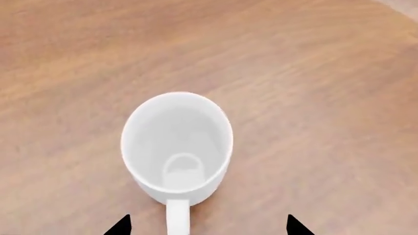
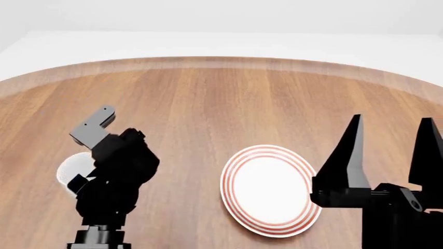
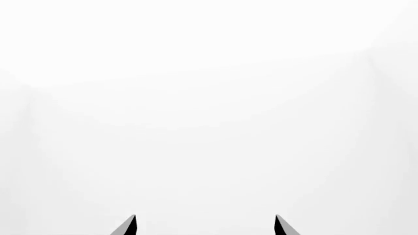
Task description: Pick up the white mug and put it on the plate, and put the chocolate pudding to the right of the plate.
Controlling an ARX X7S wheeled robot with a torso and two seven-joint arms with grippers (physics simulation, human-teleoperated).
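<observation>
1. The white mug (image 1: 177, 147) fills the centre of your left wrist view, standing upright on the wooden table (image 1: 313, 73) with its mouth facing the camera and its handle pointing to the bottom edge of the frame.
2. Your left gripper (image 1: 207, 226) hangs above the mug with its two dark fingertips spread wide at the bottom edge, one on each side of the handle and touching nothing.
3. In the head view only a sliver of the mug (image 2: 72, 168) shows at the lower left, mostly hidden behind your left arm (image 2: 114, 176).
4. Your right gripper (image 2: 389, 150) stands at the lower right of the head view, fingers parted and pointing up, holding nothing; its wrist camera sees only blank white past the two fingertips (image 3: 128, 226).
5. The plate (image 2: 270, 190) lies flat at lower centre of the head view, between the two arms, close beside the right gripper and well apart from the mug.
6. Farther off, the table's curved edge meets a white background.
</observation>
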